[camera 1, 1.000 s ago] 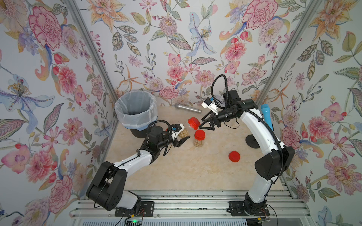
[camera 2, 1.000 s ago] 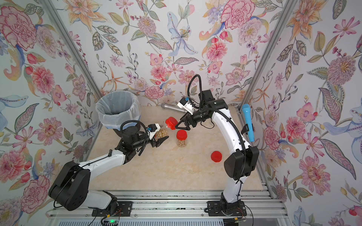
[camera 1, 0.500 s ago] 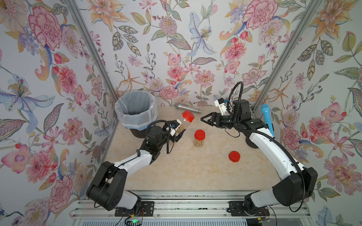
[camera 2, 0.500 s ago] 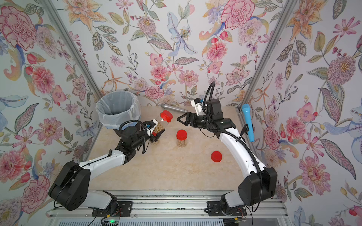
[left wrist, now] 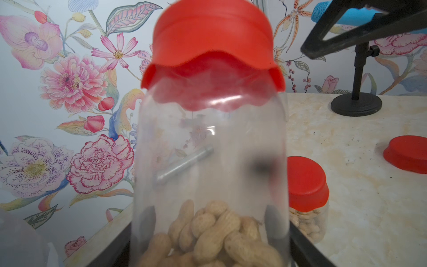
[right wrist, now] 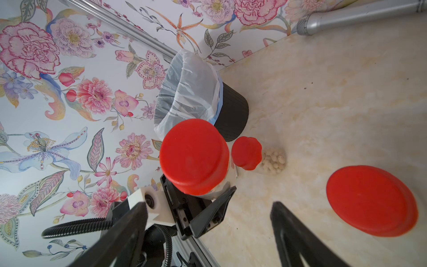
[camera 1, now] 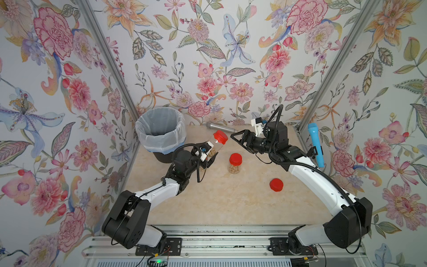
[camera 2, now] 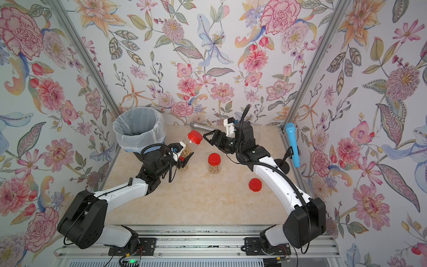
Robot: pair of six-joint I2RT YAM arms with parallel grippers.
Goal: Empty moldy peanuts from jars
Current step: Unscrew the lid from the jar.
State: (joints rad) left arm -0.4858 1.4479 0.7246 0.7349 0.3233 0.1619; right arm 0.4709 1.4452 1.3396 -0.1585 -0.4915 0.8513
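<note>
A clear jar [camera 1: 214, 148] [camera 2: 188, 149] with a red lid [camera 1: 220, 136] [right wrist: 194, 159] is tilted in the air, my left gripper [camera 1: 209, 156] [camera 2: 182, 158] [left wrist: 208, 245] shut on its body. Moldy peanuts fill its lower end. My right gripper [camera 1: 233, 138] [camera 2: 206, 138] [right wrist: 208, 203] is open just right of that lid, apart from it. A second lidded jar [camera 1: 235, 163] [camera 2: 214, 163] [left wrist: 307, 191] stands mid-table. A third jar [camera 2: 183, 167] [right wrist: 271, 160] stands by the bin, partly hidden by my left gripper.
A black bin with a white bag [camera 1: 160, 136] [camera 2: 138, 133] [right wrist: 196, 92] stands back left. A loose red lid [camera 1: 276, 185] [camera 2: 255, 185] [left wrist: 406, 157] lies on the right. A silver microphone [camera 1: 221, 127] lies at the back wall; a blue one [camera 1: 314, 145] stands on a stand.
My right gripper turned near the held jar's lid. My left gripper turned the jar a little and moved its lid toward the back.
</note>
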